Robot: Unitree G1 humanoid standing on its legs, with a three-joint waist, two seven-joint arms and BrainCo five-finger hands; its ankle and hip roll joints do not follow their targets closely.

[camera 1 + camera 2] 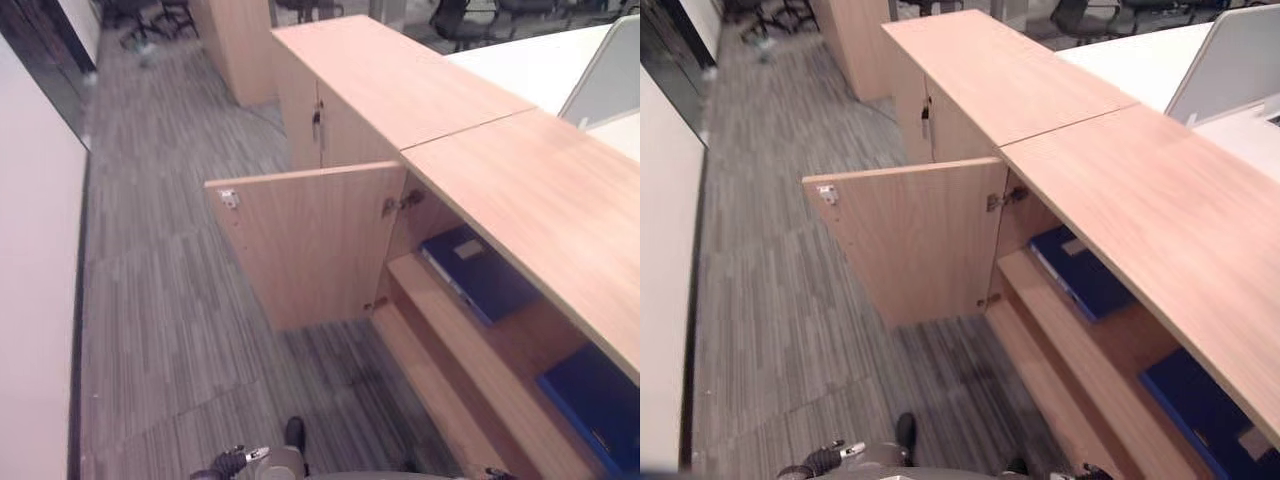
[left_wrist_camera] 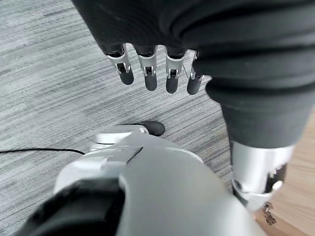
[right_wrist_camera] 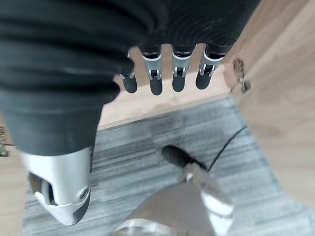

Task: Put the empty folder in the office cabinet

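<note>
The wooden office cabinet (image 1: 530,200) stands on my right with its door (image 1: 310,245) swung wide open over the carpet. Inside, a blue folder (image 1: 475,275) lies flat on the upper shelf at the far end. A second blue folder (image 1: 595,400) lies nearer me, partly hidden under the cabinet top. In the left wrist view my left hand (image 2: 150,73) hangs over the carpet, fingers straight and holding nothing. In the right wrist view my right hand (image 3: 155,81) hangs beside the cabinet's lower wooden shelf, fingers straight and empty.
A second cabinet (image 1: 390,70) with shut doors and a metal handle (image 1: 317,120) adjoins the open one. A white wall (image 1: 35,300) runs along the left. White desks and a partition (image 1: 600,70) lie behind the cabinets, and office chairs (image 1: 470,20) stand at the back.
</note>
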